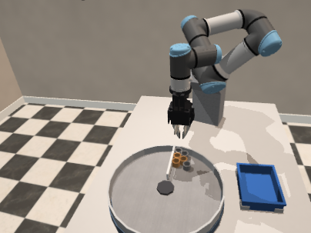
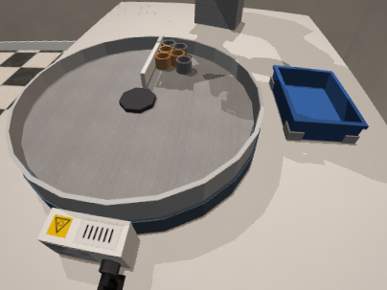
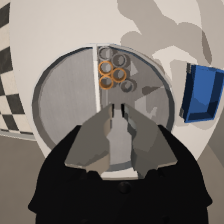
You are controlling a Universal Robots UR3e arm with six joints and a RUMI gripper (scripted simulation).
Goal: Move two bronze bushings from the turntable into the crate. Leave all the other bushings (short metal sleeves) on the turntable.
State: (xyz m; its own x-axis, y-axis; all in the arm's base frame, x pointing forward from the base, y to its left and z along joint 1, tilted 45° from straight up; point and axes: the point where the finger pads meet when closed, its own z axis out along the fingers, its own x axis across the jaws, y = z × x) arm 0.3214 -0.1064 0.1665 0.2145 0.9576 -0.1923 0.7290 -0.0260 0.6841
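We see a white table on checkered floor before a grey wall. The bronze bushings stand upright, bores up, seemingly touching, beside the white divider on the turntable. Our gripper hangs above, jaws nearly closed, empty. The crate sits well apart.
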